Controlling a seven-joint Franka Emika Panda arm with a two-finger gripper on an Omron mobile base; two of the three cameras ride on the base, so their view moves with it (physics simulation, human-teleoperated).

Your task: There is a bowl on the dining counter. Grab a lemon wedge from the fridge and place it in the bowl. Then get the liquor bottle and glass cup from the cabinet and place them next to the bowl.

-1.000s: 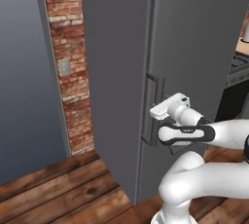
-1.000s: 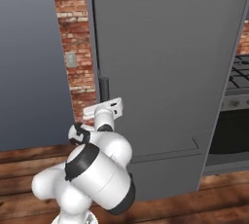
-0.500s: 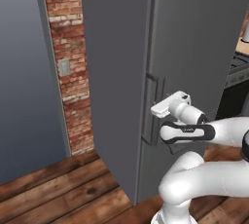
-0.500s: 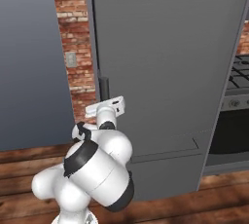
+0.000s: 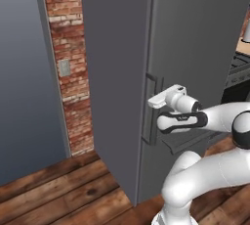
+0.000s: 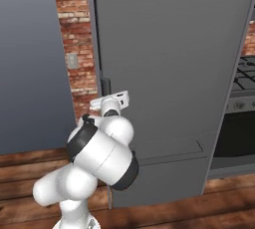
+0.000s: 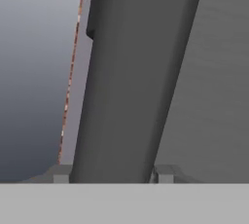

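Brick wall, wood-plank floor, and the tall dark grey fridge (image 5: 195,33) with its door shut.

Left base view: the gripper (image 5: 152,102) sits around the middle of the fridge's long bar handle (image 5: 149,106), a touch closer in than half a second ago; the fridge itself has not moved. Right base view: the same hand presses against the handle (image 6: 105,84) at the door's left edge, beside the brick strip (image 6: 74,44), with a black oven (image 6: 239,118) to the right. Hand view: the dark bar (image 7: 126,82) runs up between the two finger tips (image 7: 164,173), which flank it closely on both sides, clamped around it.
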